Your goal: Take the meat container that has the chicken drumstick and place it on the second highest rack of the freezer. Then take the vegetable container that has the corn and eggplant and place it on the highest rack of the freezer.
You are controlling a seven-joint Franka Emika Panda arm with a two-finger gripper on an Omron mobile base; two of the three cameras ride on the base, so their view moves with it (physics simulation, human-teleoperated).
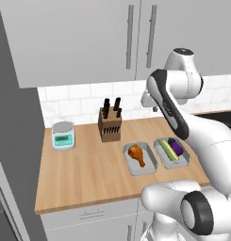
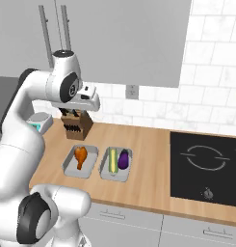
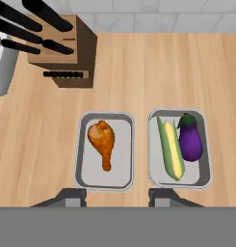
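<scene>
The pincer [image 3: 117, 195] hangs above the wooden worktop [image 3: 138, 72] with its two dark tips apart and nothing between them. Directly below and just ahead of the left tip lies the meat container [image 3: 83, 166], a grey tray holding the chicken drumstick [image 3: 103, 140]. Just beside it, ahead of the right tip, the vegetable container [image 3: 153, 159] carries the corn [image 3: 171, 149] and the eggplant [image 3: 190, 140] side by side. Farther ahead to the left stands a knife block [image 3: 71, 48], with a kitchen scale [image 1: 63, 135] to the left of it.
</scene>
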